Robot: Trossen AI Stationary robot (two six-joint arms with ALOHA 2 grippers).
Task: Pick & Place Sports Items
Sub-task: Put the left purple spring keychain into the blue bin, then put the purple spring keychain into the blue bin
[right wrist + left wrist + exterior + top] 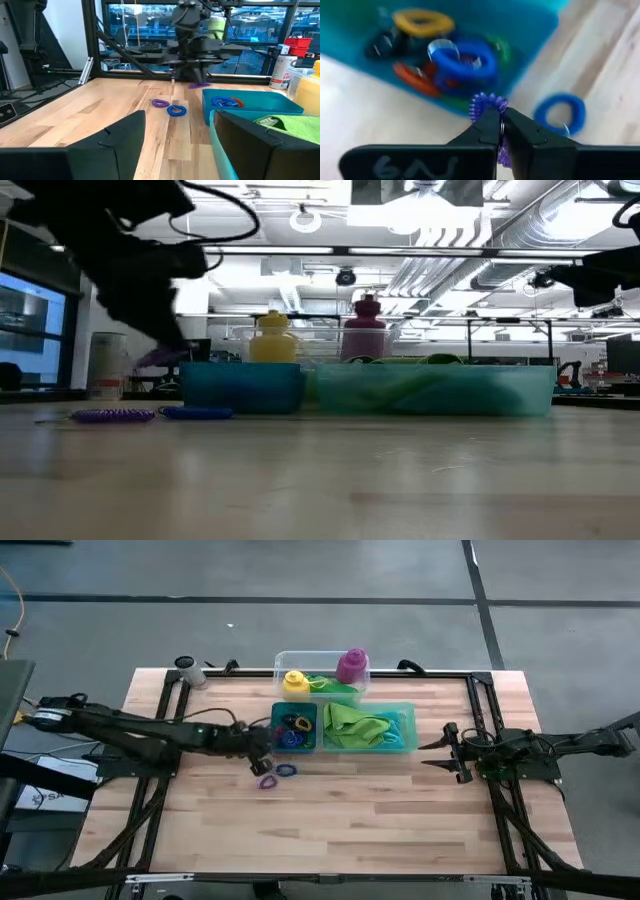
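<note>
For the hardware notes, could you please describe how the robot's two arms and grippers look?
Both arms are dark, slender and jointed, with black cables running along them. The left gripper has wedge-shaped black fingers and pale handwritten marks on its body. The right gripper ends in two thin pointed prongs.

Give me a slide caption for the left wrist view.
Left gripper shut on a purple coil ring beside the teal tray.

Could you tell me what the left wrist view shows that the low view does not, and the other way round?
Only the left wrist view shows the coloured rings inside the teal tray. Only the low view shows the yellow bottle and the purple bottle standing behind that tray, plus the ceiling beyond. Both show the tray and a blue ring lying on the table beside it.
</note>
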